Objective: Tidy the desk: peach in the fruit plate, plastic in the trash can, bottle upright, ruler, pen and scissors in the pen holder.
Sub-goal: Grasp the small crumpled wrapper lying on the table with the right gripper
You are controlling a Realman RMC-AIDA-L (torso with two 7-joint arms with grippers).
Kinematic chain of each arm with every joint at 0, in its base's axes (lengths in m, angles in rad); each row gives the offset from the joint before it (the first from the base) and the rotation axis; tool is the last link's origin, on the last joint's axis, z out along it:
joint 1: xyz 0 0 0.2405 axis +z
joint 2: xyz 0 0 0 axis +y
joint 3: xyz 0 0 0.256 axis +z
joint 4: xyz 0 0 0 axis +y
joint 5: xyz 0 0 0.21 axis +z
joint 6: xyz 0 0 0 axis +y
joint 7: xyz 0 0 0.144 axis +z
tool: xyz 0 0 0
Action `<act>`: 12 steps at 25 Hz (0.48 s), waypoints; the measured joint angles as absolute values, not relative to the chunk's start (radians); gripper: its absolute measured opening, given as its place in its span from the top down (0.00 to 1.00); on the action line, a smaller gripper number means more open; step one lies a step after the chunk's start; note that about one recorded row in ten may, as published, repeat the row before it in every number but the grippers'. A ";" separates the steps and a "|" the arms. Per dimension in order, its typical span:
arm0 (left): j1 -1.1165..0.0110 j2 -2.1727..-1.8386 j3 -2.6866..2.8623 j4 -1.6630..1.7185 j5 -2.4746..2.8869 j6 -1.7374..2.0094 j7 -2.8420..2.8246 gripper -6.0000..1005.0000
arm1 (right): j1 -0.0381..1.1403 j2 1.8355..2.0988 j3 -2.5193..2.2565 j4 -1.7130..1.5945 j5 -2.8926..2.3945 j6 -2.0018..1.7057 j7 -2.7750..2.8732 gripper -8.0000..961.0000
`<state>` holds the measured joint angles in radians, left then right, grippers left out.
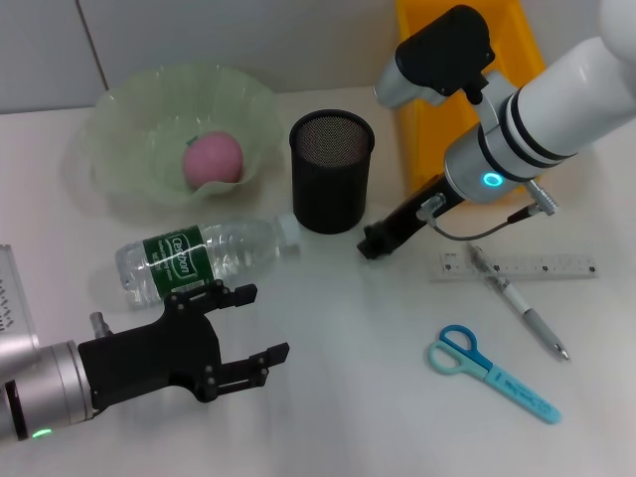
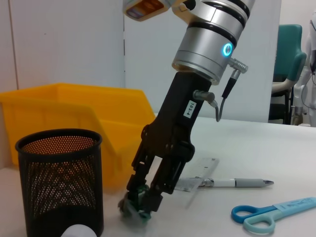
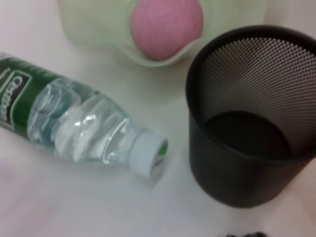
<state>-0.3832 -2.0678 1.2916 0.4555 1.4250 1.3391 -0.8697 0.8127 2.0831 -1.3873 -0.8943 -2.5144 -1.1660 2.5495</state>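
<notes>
Right pincer (image 2: 140,202) opening around crumpled clear-green plastic scrap (image 2: 132,208) against white table (image 1: 358,397), beside black mesh pen holder (image 1: 331,171): light, limp, bunch-grip suits. Left pincer (image 1: 260,326) spread.

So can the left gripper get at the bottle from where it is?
Probably yes. The left gripper is open just in front of the lying bottle, with nothing between them; the pen holder stands off beside the cap.
</notes>
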 joint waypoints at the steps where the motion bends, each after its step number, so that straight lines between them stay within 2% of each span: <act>1: -0.383 -2.068 1.292 0.456 1.425 1.339 -0.869 0.22 | 0.814 2.083 -1.387 -0.891 -2.515 -1.160 2.550 0.48; 6: -0.384 -2.068 1.292 0.456 1.425 1.339 -0.869 0.22 | 0.826 2.083 -1.388 -0.851 -2.516 -1.129 2.550 0.39; 12: -0.383 -2.069 1.292 0.456 1.425 1.339 -0.868 0.22 | 0.836 2.083 -1.390 -0.821 -2.519 -1.106 2.549 0.40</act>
